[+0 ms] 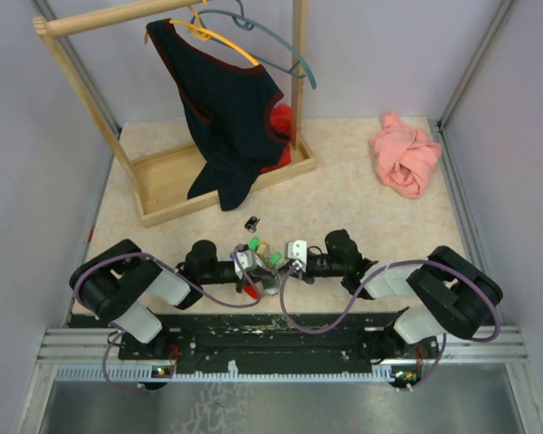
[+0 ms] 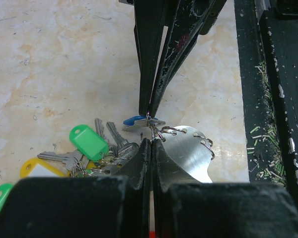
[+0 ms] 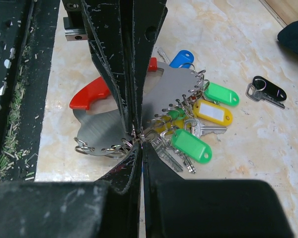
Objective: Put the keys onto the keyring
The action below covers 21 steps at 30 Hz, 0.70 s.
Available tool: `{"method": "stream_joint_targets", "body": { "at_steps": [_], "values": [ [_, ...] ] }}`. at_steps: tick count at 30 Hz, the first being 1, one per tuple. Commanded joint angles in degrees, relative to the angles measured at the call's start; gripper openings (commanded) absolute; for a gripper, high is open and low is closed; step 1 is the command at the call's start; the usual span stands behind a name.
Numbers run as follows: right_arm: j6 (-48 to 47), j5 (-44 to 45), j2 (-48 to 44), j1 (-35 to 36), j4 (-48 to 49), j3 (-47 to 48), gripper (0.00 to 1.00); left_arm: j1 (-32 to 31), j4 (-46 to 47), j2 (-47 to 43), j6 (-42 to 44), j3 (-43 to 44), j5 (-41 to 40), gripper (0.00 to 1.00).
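The table point(image 1: 371, 217) gives open room ahead of the arms, with the wooden rack point(image 1: 172, 176) close behind the left arm. The left gripper point(image 2: 150, 145) and right gripper point(image 3: 139, 144) meet tip to tip, both clamped shut, at the edge of the ringed metal plate point(image 3: 164, 91). Most keys point(image 3: 201, 128) lie bunched beside it, while a black-tagged key point(image 3: 268, 90) lies apart. This looks like the threading step, and next a split ring point(image 2: 161, 131) needs prising open

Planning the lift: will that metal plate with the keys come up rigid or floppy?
Likely mixed. The plate looks like stiff sheet metal, so it shouldn't bend. The keys and plastic tags hang on separate small rings along its edge, so they'd probably swing and shift the balance.
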Motion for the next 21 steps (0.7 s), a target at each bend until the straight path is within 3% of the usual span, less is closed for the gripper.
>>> {"method": "stream_joint_targets", "body": {
  "at_steps": [1,8,21],
  "values": [
    [0.3,-0.7,-0.1,0.8,3.3,1.5,0.0,-0.4,0.4,-0.2,0.6,0.9,1.0,0.01],
    [0.2,3.1,-3.0,0.8,0.4,0.4,0.0,-0.4,0.4,-0.2,0.3,0.9,0.1,0.01],
    [-1.0,-0.8,-3.0,0.8,-3.0,1.5,0.0,-0.4,0.4,-0.2,0.0,0.9,-0.6,0.01]
  ]
}}
